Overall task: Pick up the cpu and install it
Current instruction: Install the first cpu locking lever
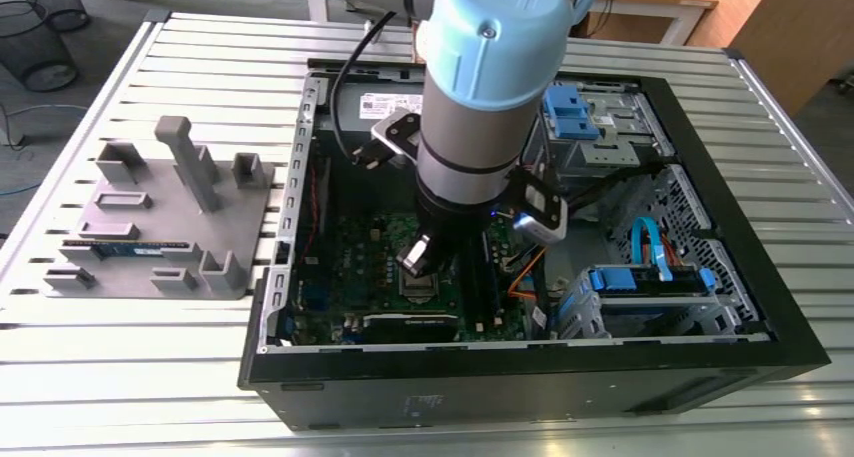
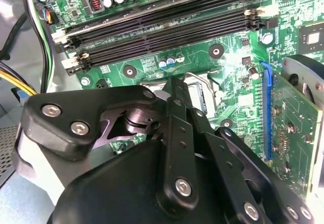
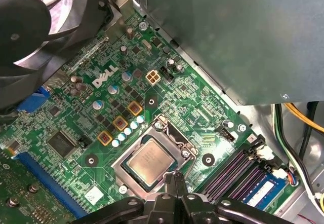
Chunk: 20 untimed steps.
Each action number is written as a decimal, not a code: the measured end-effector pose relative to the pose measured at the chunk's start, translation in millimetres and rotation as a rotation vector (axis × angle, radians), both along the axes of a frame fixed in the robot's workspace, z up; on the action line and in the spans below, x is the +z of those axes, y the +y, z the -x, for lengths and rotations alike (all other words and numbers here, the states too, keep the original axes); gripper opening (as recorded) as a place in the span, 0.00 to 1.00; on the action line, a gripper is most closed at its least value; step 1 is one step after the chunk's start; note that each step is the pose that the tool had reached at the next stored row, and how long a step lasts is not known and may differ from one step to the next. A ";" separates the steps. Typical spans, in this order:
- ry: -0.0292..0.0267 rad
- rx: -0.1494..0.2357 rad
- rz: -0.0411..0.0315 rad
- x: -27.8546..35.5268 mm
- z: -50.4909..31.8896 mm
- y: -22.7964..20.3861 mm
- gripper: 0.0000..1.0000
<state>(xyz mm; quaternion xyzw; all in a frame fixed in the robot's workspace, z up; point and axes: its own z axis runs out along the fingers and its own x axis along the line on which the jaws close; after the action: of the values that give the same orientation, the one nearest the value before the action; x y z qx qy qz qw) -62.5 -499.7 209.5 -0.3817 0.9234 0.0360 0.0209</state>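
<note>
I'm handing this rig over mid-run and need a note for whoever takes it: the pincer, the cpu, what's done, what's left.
Pincer: fingers look shut with nothing between them. The tips are low over the motherboard inside the open case, just off one edge of the cpu.
Cpu: lies flat inside the socket frame, metal top up.
Done: the cpu is set in the socket and is not in the pincer.
Left: I cannot tell from these views whether the socket frame is latched.
</note>
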 end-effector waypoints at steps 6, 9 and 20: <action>0.0000 -0.018 -0.0006 -0.8 1.9 -0.3 0.11; -0.0002 -0.026 -0.0005 -3.1 2.0 -0.4 0.11; -0.0028 -0.046 -0.0007 -10.6 2.0 -0.5 0.11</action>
<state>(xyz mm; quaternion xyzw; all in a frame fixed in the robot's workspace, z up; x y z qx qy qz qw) -64.6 -500.2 198.9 -0.3604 0.9318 0.0353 0.0232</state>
